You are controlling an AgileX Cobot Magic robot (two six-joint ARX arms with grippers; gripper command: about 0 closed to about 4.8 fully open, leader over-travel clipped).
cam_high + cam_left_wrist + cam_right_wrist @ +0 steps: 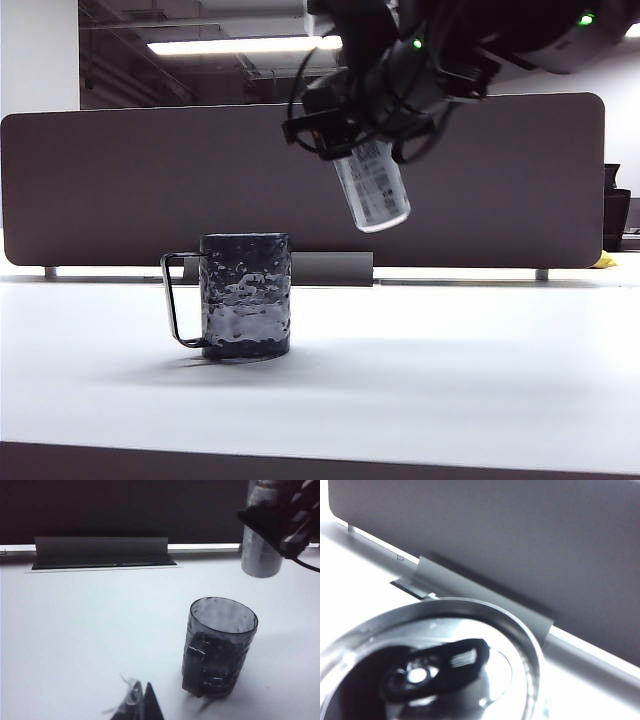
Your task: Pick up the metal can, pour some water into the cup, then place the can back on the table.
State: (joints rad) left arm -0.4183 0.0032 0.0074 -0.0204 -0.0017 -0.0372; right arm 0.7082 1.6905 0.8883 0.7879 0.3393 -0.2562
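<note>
My right gripper (345, 135) is shut on the metal can (372, 188) and holds it in the air, above and to the right of the cup (246, 295). The can is tilted, its top leaning toward the cup's side and its base pointing down to the right. The right wrist view is filled by the can's top (435, 665) with its dark opening. No water shows anywhere. The dark dimpled cup (220, 645) stands upright on the white table (450, 390), handle to the left. My left gripper (143, 684) hovers low over the table near the cup, its tips together and holding nothing.
A dark grey divider panel (150, 180) runs along the back of the table, with a grey bracket (330, 268) at its foot behind the cup. The table's dark front edge (300, 462) is near the camera.
</note>
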